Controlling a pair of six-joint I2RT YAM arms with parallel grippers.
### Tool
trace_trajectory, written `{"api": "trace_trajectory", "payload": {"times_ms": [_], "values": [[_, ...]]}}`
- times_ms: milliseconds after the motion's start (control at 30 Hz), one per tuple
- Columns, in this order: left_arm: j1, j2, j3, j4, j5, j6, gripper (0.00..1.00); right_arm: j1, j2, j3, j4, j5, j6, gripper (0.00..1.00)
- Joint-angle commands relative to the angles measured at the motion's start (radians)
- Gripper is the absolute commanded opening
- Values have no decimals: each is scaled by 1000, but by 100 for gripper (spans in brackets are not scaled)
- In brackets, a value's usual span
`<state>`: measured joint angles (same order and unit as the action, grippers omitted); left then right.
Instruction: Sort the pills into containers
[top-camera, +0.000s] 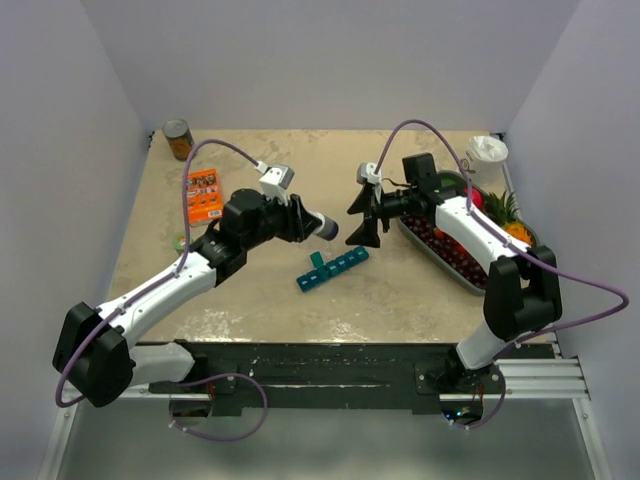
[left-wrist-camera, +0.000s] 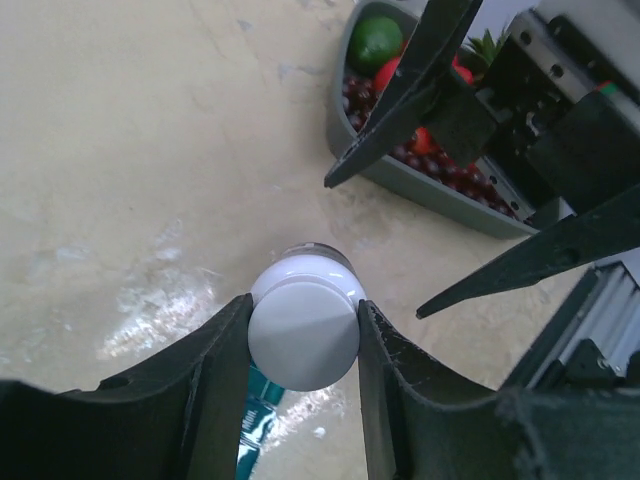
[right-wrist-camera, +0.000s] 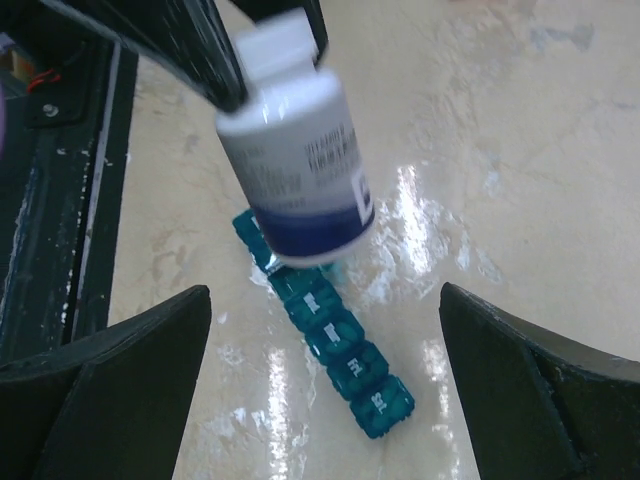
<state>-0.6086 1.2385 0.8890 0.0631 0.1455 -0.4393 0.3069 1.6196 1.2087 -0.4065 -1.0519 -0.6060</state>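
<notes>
The tan table (top-camera: 250, 170) carries everything, and the teal pill-organiser strip (top-camera: 333, 269) lies slantwise on it near the middle, a little towards the arm bases.

The left arm reaches in from the strip's left. The left gripper (top-camera: 318, 226) hangs just beyond the strip's middle, pinching the white cap of a small white pill bottle (right-wrist-camera: 300, 160) between its fingers (left-wrist-camera: 225, 350). The bottle is tilted with its cap towards that gripper. In the right wrist view its base hangs over one end of the strip and hides it. The bottle does not touch the strip.

The right arm comes in from the strip's right. The right gripper (top-camera: 362, 222) is just beyond the strip's far end, jaws spread wide and holding nothing, and it faces the bottle. So the strip lies on the base side of both grippers, clear of their fingers.

A grey tray (left-wrist-camera: 430, 190) of fruit sits right of the strip. An orange box (top-camera: 204, 194) lies well to the strip's left. A can (top-camera: 178, 139) stands beyond the box in the far left corner.
</notes>
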Motion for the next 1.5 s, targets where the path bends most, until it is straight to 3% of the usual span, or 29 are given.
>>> {"api": "trace_trajectory", "payload": {"times_ms": [0, 300, 367, 467, 500, 533, 600, 733, 800, 867, 933, 967, 1033, 1100, 1133, 1167, 1233, 1267, 1367, 1467], "values": [[3, -19, -61, 139, 143, -154, 0, 43, -60, -8, 3, -119, -67, 99], [3, -33, -65, 195, 212, -213, 0, 156, -17, 6, -91, -145, -183, 97], [3, -37, -67, 198, 213, -216, 0, 169, -12, 9, -86, -140, -170, 92], [3, -51, -77, 213, 223, -233, 0, 167, -6, 22, -78, -123, -138, 72], [4, -54, -79, 213, 217, -239, 0, 169, -7, 23, -66, -117, -127, 60], [3, -59, -81, 213, 210, -240, 0, 167, -4, 25, -64, -112, -121, 57], [3, -74, -88, 224, 204, -243, 0, 169, -1, 28, -58, -105, -103, 52], [4, -85, -96, 239, 212, -248, 0, 169, 8, 35, -51, -108, -72, 57], [4, -93, -104, 247, 210, -251, 0, 167, 6, 34, -49, -111, -66, 55], [4, -100, -117, 260, 212, -257, 0, 169, 10, 37, -49, -115, -64, 48], [6, -105, -127, 270, 218, -263, 0, 169, 10, 44, -63, -132, -70, 31], [6, -111, -133, 277, 218, -265, 0, 167, 13, 46, -67, -138, -74, 18], [13, -116, -140, 284, 224, -260, 0, 169, 13, 57, -93, -151, -86, 8], [24, -129, -153, 290, 235, -257, 14, 167, 14, 63, -121, -157, -113, 2], [35, -137, -157, 290, 238, -254, 25, 167, 14, 69, -129, -158, -121, 1], [41, -152, -166, 294, 243, -248, 42, 167, 16, 71, -136, -163, -132, 0], [59, -169, -177, 303, 262, -231, 59, 169, 19, 75, -152, -166, -143, 0], [64, -186, -186, 311, 270, -227, 72, 166, 20, 74, -153, -168, -143, 0], [84, -218, -194, 305, 292, -197, 91, 169, 25, 75, -157, -169, -146, 0], [104, -244, -186, 271, 318, -150, 99, 172, 26, 77, -166, -162, -153, 0]]}}
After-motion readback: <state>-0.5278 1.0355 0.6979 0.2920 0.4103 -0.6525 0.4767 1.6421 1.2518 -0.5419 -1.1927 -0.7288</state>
